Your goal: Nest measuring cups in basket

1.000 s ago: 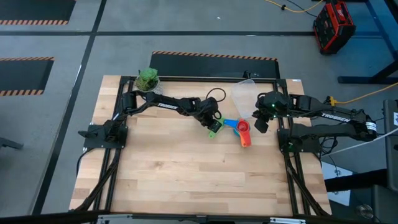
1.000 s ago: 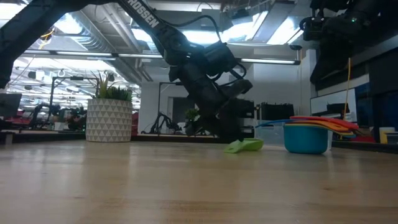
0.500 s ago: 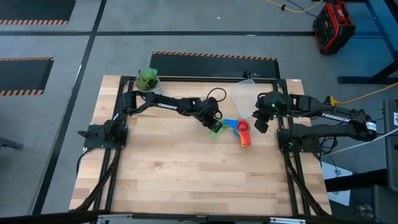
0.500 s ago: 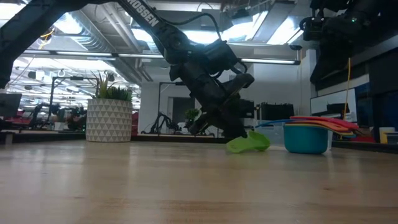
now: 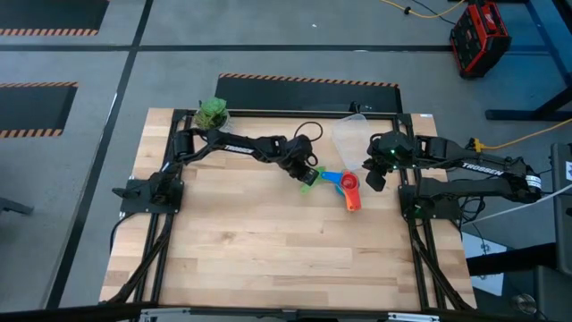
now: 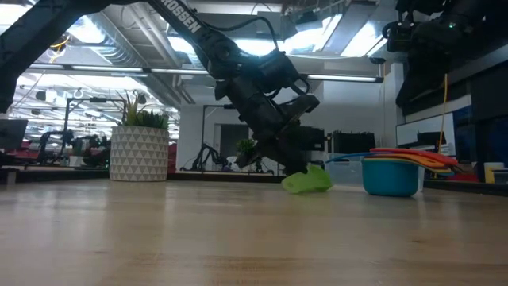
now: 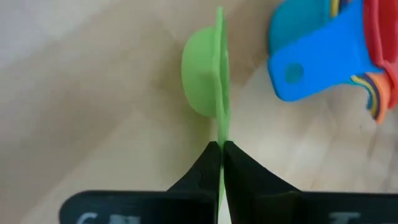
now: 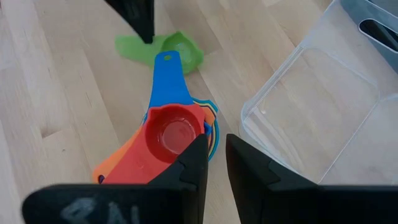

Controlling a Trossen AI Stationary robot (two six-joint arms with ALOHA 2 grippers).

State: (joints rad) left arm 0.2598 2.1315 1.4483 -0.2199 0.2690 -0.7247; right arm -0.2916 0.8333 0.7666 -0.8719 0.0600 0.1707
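The green cup [image 7: 202, 74] lies on the wooden table [image 5: 250, 250] just beside the stack of other cups [image 8: 168, 134], on the side away from the basket [image 8: 323, 106]. The left gripper [image 7: 221, 149] is clenched on its flat handle, the two dark fingers [image 7: 205, 165] pinching the thin green tab edge-on, with the bowl turned on its side ahead of them. In the low view the green cup [image 6: 305, 183] sits at or barely above the tabletop; whether it is clear of the wood cannot be told.

The stack, on the basket's near side, holds a blue cup [image 8: 166, 84] at the bottom and a red one [image 8: 171, 134] on top, with orange and yellow rims between. Only its blue handle points toward the green cup, almost touching it.

The basket stands at the table's far edge, close to the right gripper [image 8: 214, 158], which hangs above the stack with only a narrow gap between its fingers and holds nothing. A potted plant [image 5: 213, 113] sits well away from the basket at the opposite far corner.

These cups look like thin, light, stiff plastic, smooth enough to slip. The flat handle seems the best place to grip: a rounded bowl would probably squirt out of the fingers. Being so light, a cup may swing or twist in a narrow pinch, so a hold near the bowl end of the handle should steady it.
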